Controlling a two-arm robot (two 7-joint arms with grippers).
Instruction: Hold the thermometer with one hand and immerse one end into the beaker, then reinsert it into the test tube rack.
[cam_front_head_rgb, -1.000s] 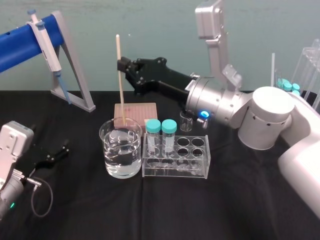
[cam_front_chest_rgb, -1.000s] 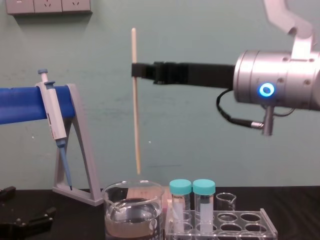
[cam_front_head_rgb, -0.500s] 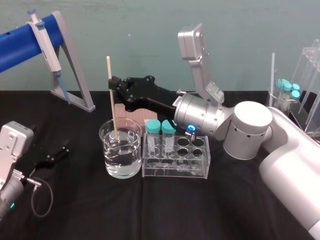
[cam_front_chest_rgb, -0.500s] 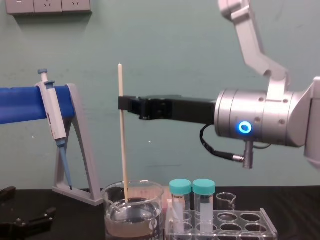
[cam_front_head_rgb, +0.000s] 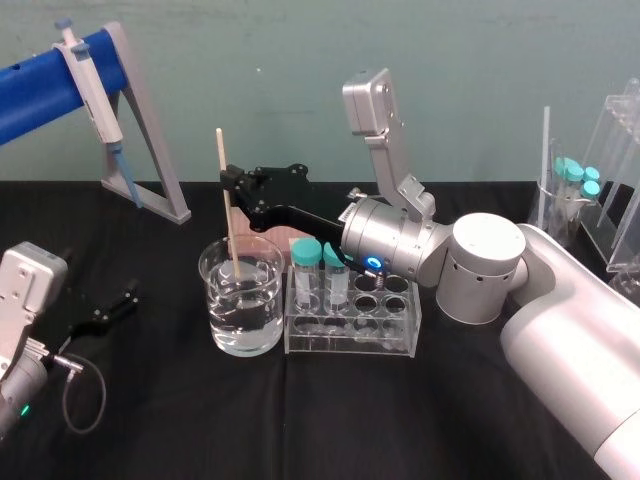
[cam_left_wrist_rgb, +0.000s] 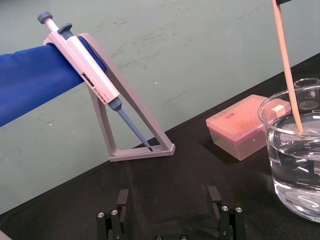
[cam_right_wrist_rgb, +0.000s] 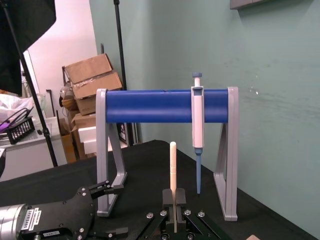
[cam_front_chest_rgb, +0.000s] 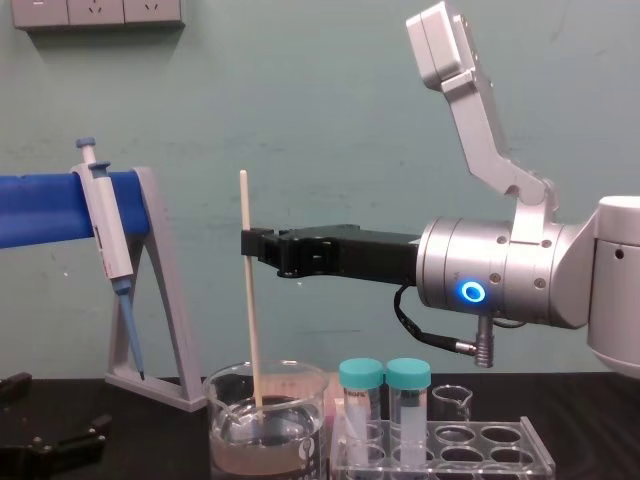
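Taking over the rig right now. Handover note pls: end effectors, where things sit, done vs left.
Right end effector: shut on the thermometer, holding it near-upright over the beaker.
Left end effector: open, holding nothing, idle at the robot's left.
Thermometer's lower end is inside the beaker, at the water surface; depth cannot be told.
Test tube rack: beside the beaker, two capped tubes in it.
Done: pick-up. Under way: lowering into the beaker.
Left: lift out, reinsert into the rack.

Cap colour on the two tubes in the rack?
Teal caps, clearest in the chest view.
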